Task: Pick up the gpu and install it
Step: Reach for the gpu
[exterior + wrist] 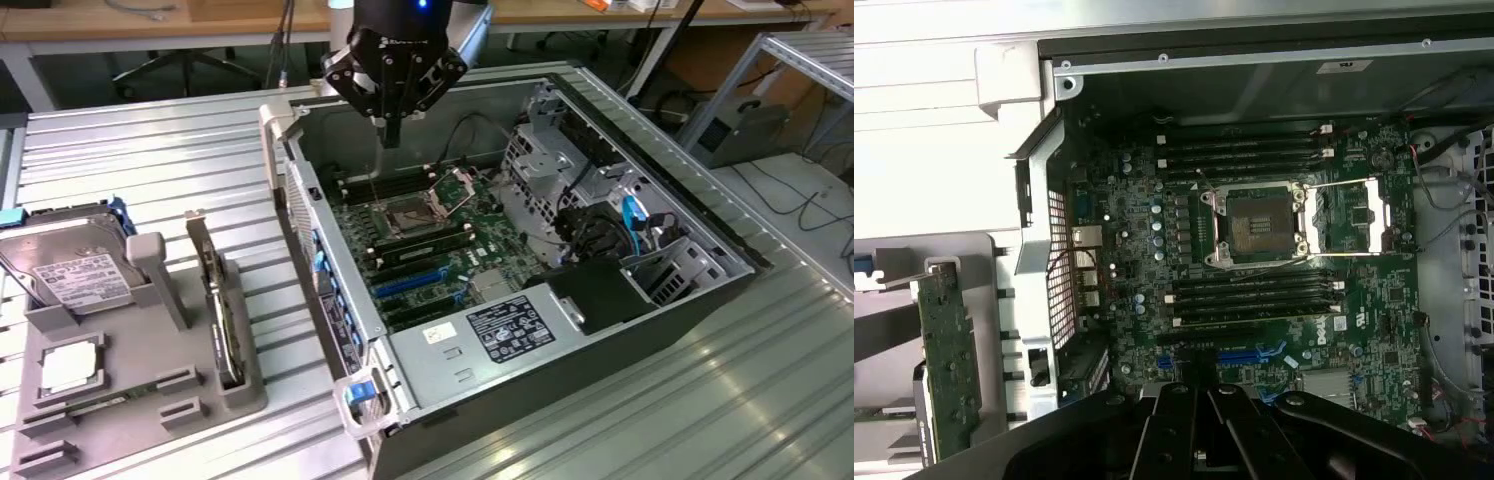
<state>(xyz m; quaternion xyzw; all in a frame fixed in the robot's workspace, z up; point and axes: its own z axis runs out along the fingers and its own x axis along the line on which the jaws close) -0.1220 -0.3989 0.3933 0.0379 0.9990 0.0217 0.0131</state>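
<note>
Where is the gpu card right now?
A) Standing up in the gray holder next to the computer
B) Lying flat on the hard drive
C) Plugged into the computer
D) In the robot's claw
A: the gpu stands on edge in the gray holder beside the computer case, while the gripper hovers shut and empty over the open case.

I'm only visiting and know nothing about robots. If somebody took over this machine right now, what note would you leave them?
Gripper: shut, holding nothing, hanging over the open computer case, above the motherboard.
Gpu: standing on edge in the grey holder at the exterior view's left, next to the hard drive.
Done: nothing that shows.
Left: the gpu is not yet picked up and not yet installed.
</note>
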